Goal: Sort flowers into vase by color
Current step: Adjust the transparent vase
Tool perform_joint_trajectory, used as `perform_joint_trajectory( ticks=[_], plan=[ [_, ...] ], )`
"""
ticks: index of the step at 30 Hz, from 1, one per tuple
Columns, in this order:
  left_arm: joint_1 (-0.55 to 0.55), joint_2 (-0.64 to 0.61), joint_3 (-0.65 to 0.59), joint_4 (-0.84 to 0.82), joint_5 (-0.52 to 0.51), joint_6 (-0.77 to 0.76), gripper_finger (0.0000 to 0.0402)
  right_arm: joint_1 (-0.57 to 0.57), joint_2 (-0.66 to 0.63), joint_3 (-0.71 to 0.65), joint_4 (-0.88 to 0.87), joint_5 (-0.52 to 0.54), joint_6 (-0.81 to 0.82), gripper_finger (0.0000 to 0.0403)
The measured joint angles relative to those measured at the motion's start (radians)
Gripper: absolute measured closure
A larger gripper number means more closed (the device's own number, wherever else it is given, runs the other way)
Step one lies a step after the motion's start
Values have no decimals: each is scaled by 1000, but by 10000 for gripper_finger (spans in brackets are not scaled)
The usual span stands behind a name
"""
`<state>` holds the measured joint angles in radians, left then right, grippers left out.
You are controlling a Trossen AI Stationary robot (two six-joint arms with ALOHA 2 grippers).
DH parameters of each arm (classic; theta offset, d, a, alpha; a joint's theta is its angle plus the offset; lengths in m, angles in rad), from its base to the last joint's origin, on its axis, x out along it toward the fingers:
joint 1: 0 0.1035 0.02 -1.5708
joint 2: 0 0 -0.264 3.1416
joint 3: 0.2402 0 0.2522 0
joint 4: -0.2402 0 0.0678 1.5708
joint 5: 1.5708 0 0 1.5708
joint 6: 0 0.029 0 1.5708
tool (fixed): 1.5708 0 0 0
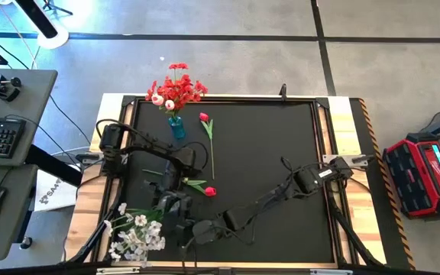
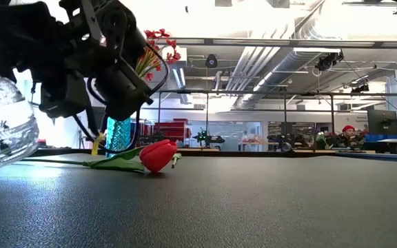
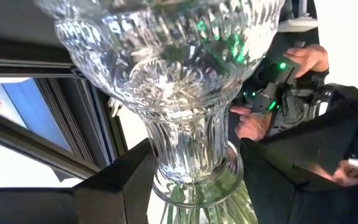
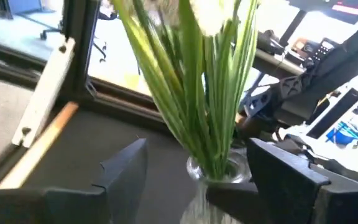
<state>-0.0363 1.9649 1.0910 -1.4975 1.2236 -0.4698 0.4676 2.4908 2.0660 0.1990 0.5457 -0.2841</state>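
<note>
Flowers: from above, white sprays (image 1: 134,235) stand in a glass vase (image 1: 145,229) at the worktop's (image 1: 266,153) near-left corner; both arms bend in toward it. A red bunch (image 1: 176,88) fills a blue vase (image 1: 176,127) at the far edge, two tulips (image 1: 209,191) lying between. Low view: one tulip (image 2: 158,154) lies flat. Left wrist: left gripper (image 3: 194,180), fingers parted, flanks the vase neck (image 3: 188,149). Right wrist: right gripper (image 4: 197,171), fingers parted, flanks green stems (image 4: 210,124).

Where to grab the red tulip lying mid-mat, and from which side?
Probably the bare stem, from straight above. The red tulip lies flat on the black mat, bud toward the right arm's side, leaves toward the left gripper. Set jaws across the stem, between leaves and bud; the bud looks crushable.
</note>
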Motion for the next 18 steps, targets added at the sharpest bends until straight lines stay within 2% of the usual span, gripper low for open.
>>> perform_joint_trajectory(
  ticks=[5, 10, 15, 18],
  plan=[
    [13, 1, -11, 1, -41, 53, 203, -9, 4, 1, -29, -54, -11, 142],
    [5, 0, -10, -1, -105, 122, 203, -1, 4, 41, -73, -73, -61, 172],
    [-20, 0, -10, 1, -129, 139, 203, 9, 2, 170, -353, 30, -97, 190],
    [-37, 0, -10, 4, -128, 123, 203, -2, 2, 261, -535, 52, -38, 191]
  ],
)
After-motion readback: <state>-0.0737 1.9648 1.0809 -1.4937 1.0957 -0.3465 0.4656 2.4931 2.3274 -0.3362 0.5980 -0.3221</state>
